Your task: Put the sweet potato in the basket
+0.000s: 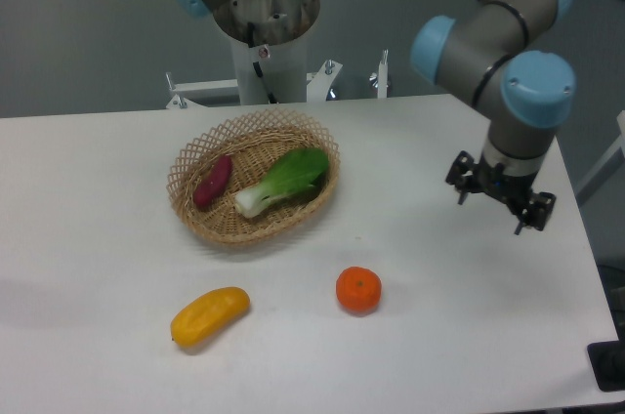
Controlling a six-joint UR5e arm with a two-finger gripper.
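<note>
The reddish-purple sweet potato (212,182) lies inside the tan wicker basket (187,205), on its left side, next to a green leafy vegetable (285,180). My gripper (499,205) hangs over the right part of the table, far to the right of the basket. Its two fingers stand apart with nothing between them.
A round orange (358,289) sits on the table in front of the basket. A yellow-orange oblong fruit (209,314) lies at the front left. The arm's base column (264,33) stands behind the basket. The table's right edge (571,199) is close to the gripper.
</note>
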